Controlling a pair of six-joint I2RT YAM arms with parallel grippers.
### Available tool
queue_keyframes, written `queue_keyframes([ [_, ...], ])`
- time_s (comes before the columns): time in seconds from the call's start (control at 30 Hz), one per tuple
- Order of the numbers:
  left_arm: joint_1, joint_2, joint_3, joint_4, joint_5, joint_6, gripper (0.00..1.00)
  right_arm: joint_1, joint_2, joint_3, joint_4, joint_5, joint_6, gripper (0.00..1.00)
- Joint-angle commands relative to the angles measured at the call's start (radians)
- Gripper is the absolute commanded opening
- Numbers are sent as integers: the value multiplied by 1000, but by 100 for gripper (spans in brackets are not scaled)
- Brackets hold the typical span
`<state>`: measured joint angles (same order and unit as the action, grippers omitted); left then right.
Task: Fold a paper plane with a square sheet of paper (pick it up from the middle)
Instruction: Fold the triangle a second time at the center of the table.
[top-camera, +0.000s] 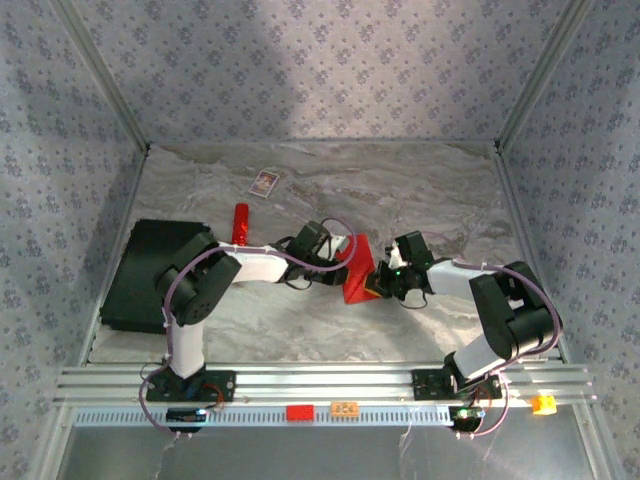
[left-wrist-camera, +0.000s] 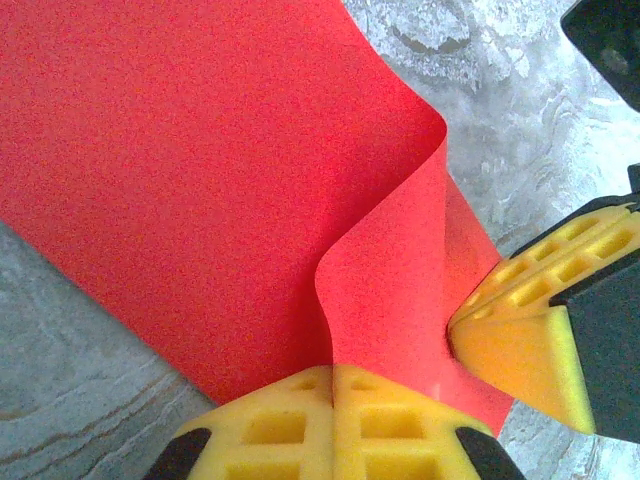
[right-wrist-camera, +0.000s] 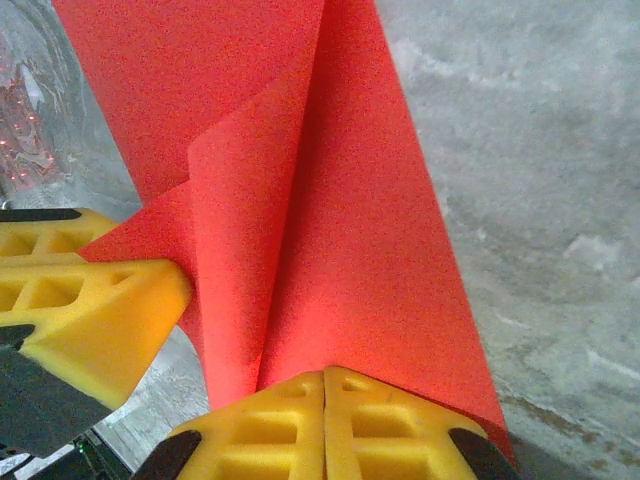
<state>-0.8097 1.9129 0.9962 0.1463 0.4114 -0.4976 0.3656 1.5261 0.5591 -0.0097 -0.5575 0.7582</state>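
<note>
While both grippers pinch the square sheet of paper (top-camera: 354, 272) between them, the fold looks only half formed. The left gripper (left-wrist-camera: 333, 385) is clamped fully shut on one edge, with a loose curl of sheet rising just ahead of its tips. The right gripper (right-wrist-camera: 325, 385) is likewise closed on the paper, a soft crease running away from its fingertips. The sheet seems held just off the tabletop (top-camera: 430, 190). To do this well, line the edges up before pressing, with even tension so the thin paper neither tears nor buckles off-centre.
</note>
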Motion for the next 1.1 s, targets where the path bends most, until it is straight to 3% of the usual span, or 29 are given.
queue_keyframes([
  [0.0,7,0,32,-19,3,21,2,-8,10,-18,-37,22,-19,9],
  [0.7,10,40,36,-25,22,23,0,-13,7,-21,-29,16,-18,10],
  [1.07,11,-14,32,-20,21,40,1,-18,8,-19,-36,16,-22,10],
])
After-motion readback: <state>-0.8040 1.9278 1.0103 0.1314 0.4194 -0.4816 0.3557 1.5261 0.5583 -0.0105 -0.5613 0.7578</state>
